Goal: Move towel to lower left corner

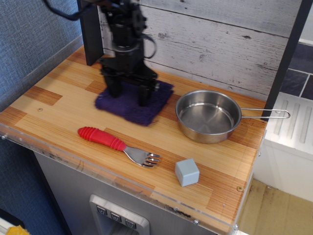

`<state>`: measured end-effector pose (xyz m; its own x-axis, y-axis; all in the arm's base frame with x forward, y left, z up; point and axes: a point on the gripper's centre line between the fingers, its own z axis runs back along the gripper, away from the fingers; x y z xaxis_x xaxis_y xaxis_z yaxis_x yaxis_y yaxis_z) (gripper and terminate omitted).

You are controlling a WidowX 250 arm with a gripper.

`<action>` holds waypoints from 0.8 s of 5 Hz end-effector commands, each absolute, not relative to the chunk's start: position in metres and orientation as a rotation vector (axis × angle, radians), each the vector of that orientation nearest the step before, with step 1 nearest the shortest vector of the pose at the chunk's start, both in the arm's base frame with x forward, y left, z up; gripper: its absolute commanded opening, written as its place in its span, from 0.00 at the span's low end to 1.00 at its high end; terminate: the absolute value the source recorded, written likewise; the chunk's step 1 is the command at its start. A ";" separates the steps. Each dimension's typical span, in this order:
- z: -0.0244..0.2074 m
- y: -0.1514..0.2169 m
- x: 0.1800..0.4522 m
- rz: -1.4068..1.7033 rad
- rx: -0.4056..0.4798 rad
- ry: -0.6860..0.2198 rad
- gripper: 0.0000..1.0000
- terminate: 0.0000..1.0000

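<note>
Light-brown striped wood planks form the tabletop point(63, 110), the largest surface, which fills the left and centre of the frame and carries a clear plastic rim along its near edge. Black robot arm and gripper point(128, 95), upper centre-left, stand upright with both fingers pressed down into the towel point(132, 100); the jaws are spread apart, one finger near the cloth's left side and one near its middle, and no fold is seen pinched between them. The towel, dark purple and fuzzy, lies flat at upper centre-left, slightly blurred, apart from the steel pan point(208, 116) to its right. The pan sits at centre-right, its wire handle pointing toward the right edge. Red-handled fork point(117, 144), below the towel, lies diagonally with tines toward the lower right. Grey cube point(187, 172), smallest, rests at lower centre-right. The lower left corner point(12, 122) of the tabletop, at the frame's left edge, lies well apart from the towel
</note>
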<state>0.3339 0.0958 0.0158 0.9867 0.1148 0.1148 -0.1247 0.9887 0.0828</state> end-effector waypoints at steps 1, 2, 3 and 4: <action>0.032 0.141 0.306 0.252 0.141 -0.121 1.00 0.00; 0.033 0.158 0.297 0.304 0.144 -0.125 1.00 0.00; 0.035 0.177 0.284 0.354 0.164 -0.113 1.00 0.00; 0.040 0.183 0.273 0.393 0.180 -0.109 1.00 0.00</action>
